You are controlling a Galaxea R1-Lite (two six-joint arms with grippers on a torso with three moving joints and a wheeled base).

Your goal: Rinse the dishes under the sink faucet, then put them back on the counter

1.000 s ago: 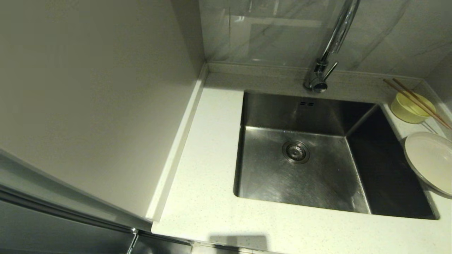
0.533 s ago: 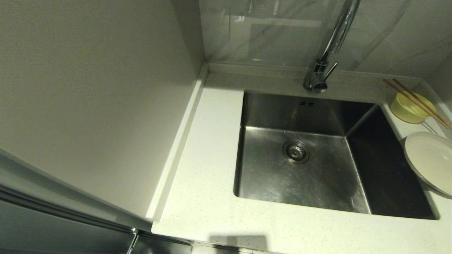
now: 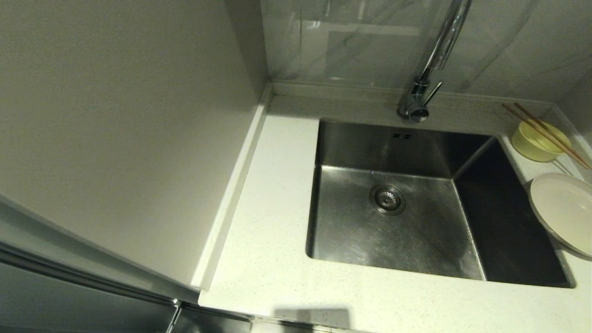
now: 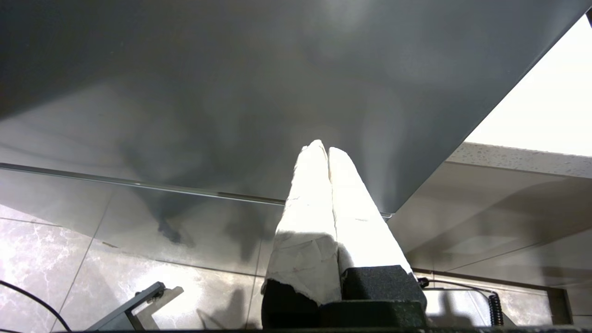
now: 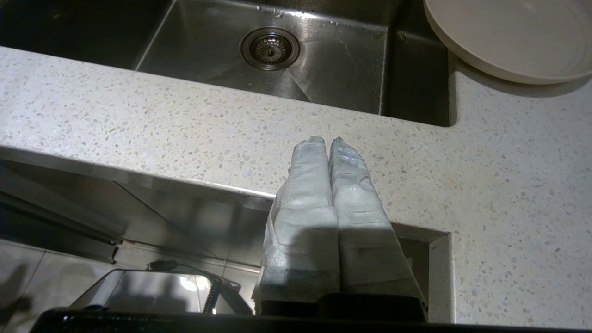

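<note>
plate (image 3: 562, 210) overhanging sink (image 3: 351, 226) edge, right gripper (image 5: 329, 141) closed at counter (image 5: 138, 129) front

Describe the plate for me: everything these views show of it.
The plate is round, off-white and plain, with a shallow well and a low raised rim; it looks like glazed ceramic or melamine, though I cannot tell which. It appears empty and dry. It lies right side up on the counter at the robot's right of the sink, its edge jutting slightly over the basin. The yellow-green bowl with chopsticks across it sits behind it, apart. Nothing else touches it; neither gripper is near.
</note>
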